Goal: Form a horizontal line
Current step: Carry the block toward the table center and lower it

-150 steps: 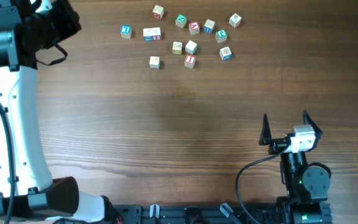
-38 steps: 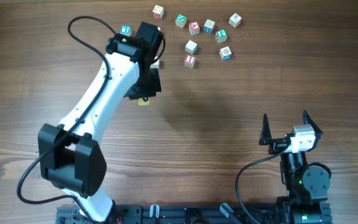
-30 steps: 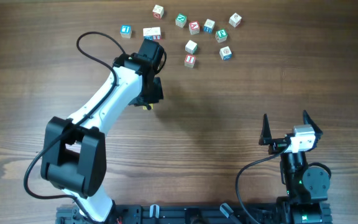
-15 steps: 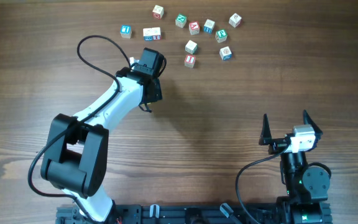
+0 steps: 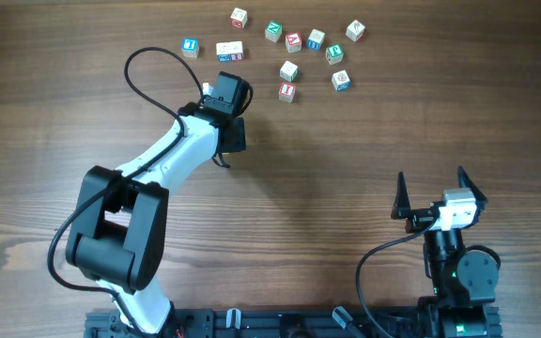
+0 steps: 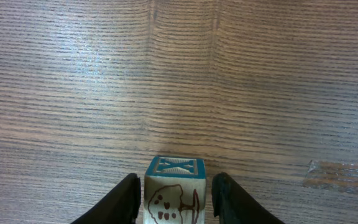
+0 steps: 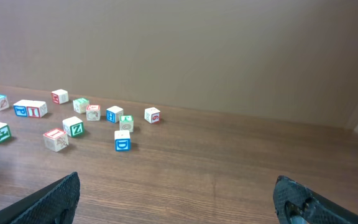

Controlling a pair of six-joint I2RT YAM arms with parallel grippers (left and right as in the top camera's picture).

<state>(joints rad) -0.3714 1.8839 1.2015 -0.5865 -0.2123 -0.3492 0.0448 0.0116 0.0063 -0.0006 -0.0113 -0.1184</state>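
Note:
A pale wooden cube (image 6: 174, 167) with a teal top face and a brown drawing on its side stands on the table. My left gripper (image 6: 176, 185) is open around it, with a thin gap at each finger. In the overhead view my left gripper (image 5: 225, 148) covers this cube. No horizontal line shows. Several lettered cubes lie scattered at the far edge (image 5: 288, 70), and two touch side by side (image 5: 230, 50). My right gripper (image 5: 431, 178) is open and holds nothing, near the front right. In its wrist view the right gripper (image 7: 176, 186) faces the scattered cubes (image 7: 122, 140).
A single cube (image 5: 190, 46) lies left of the touching pair. The left arm (image 5: 158, 169) stretches diagonally from the front left over the table. The right arm's base (image 5: 458, 272) sits at the front right edge. A scuff mark (image 6: 344, 176) shows on the wood.
The left gripper's jaws have widened off the cube, which now stands free between them. The left wrist has moved far down and turned. The right arm has not moved.

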